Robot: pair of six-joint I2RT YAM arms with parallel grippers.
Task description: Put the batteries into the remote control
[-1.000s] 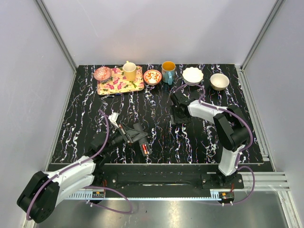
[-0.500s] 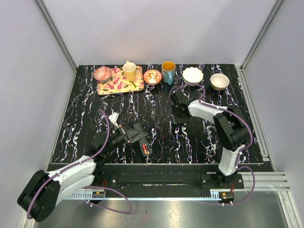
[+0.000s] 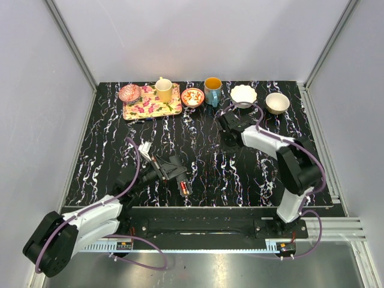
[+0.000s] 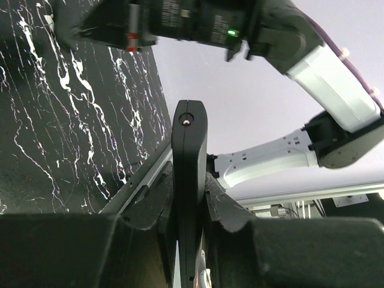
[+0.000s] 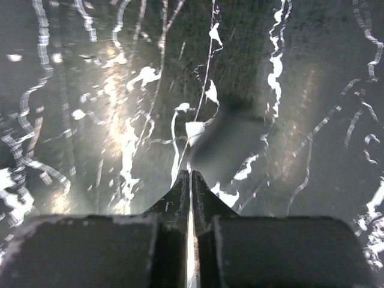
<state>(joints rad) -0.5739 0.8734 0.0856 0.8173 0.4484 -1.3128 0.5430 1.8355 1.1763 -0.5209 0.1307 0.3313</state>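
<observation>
Where walls (image 3: 198,36) rise, marbled table (image 3: 108,144) lies.

Glossy, reflective black marble-pattern tabletop (image 5: 90,90); smooth black plastic remote control (image 4: 189,180), faint sheen; white bowl (image 3: 243,95) glazed, ceramic-looking.

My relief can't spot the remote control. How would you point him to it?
Go to the near edge of the black marbled table, left of centre. There the left gripper clamps a slim black bar, the remote control; a small red mark sets it apart from the black gripper holding it.
</observation>
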